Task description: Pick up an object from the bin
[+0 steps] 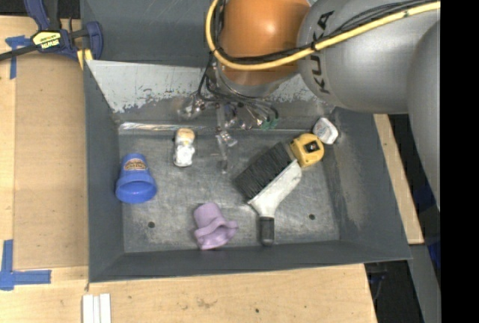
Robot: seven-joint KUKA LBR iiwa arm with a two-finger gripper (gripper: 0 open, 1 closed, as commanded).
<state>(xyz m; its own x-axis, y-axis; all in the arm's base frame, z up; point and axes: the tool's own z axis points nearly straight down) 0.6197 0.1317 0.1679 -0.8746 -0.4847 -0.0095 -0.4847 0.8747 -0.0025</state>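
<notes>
Hanging low near 12 o'clock of the bin (101, 187), the end effector (225, 136) carries nothing I can make out, and I cannot tell whether it is apart or together. A small white-and-yellow figure (183, 147) lies just at its 9 o'clock and a black-bristled brush (269, 173) at 4 o'clock. A blue cup (135, 181), purple toy (211, 226) and yellow tape measure (307, 149) lie farther out. By my judgement, grasp and lift are not yet done.

Bare floor of the grey metal bin (161, 220) lies open between the blue plastic cup (135, 181) and the purple soft lump (211, 226). The tool (224, 140) hangs in a narrow gap, with a small white-and-yellow figure (183, 147) on the view's left and a black-bristled, white-handled brush (269, 176) on its right.
</notes>
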